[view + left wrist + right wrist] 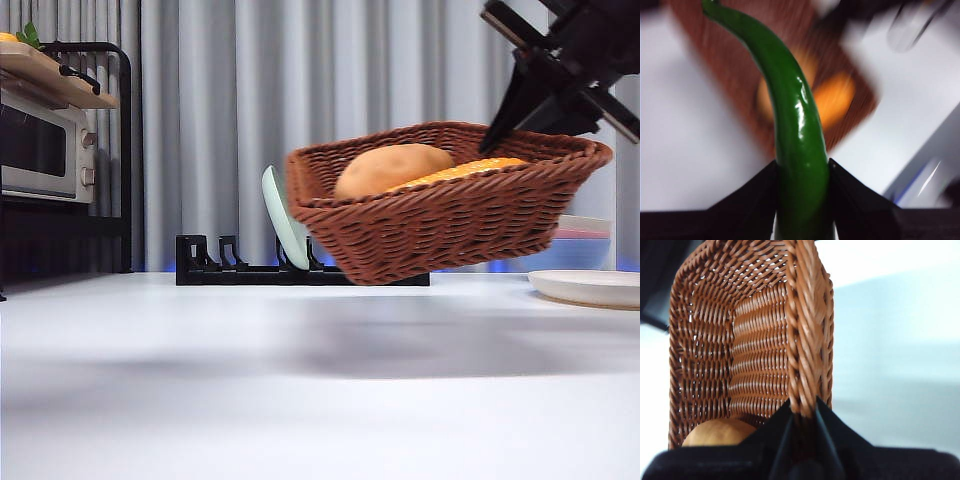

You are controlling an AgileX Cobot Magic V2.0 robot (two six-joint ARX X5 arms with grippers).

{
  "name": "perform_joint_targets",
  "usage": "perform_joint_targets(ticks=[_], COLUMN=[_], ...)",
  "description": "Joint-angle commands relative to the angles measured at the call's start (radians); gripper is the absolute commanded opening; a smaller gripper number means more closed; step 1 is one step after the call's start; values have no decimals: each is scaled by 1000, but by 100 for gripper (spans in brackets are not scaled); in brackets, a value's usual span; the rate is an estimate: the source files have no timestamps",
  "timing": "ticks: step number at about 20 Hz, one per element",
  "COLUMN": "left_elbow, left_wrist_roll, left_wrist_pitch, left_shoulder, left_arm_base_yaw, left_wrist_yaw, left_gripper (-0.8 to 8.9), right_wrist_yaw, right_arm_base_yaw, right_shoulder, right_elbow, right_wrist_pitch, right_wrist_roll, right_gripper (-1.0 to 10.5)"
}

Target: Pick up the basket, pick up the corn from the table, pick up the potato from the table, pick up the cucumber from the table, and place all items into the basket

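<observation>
The brown wicker basket (450, 215) hangs tilted above the table, its left end lower. Inside it lie the tan potato (392, 168) and the orange corn (465, 172). My right gripper (500, 135) comes in from the upper right and is shut on the basket's braided rim (805, 340); the potato (715, 432) shows at the basket's bottom in the right wrist view. My left gripper (802, 170) is shut on the glossy green cucumber (795, 125). Beyond the cucumber the basket (730, 60) shows blurred, with an orange blob that is likely the corn (837, 97).
A black dish rack (220, 265) with a pale green plate (283, 225) stands behind the basket. A microwave (45, 150) sits on a shelf at the far left. At the right are a white plate (590, 287) and stacked bowls (585, 240).
</observation>
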Motion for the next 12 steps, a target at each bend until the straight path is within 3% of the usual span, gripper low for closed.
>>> perform_joint_targets(ticks=[1,7,12], left_elbow=[45,206,253], left_wrist_roll=[70,244,319], left_wrist_pitch=[63,84,84], left_shoulder=[60,363,572], left_arm_base_yaw=[18,132,192], left_wrist_yaw=[-25,-26,-21], left_gripper=[-8,-8,-3], right_wrist_yaw=[-11,-11,-11], right_arm_base_yaw=[45,152,189], right_shoulder=[4,4,4], right_elbow=[8,8,8], right_wrist_pitch=[17,-2,-7], right_wrist_roll=[21,33,40], right_gripper=[-12,-12,-12])
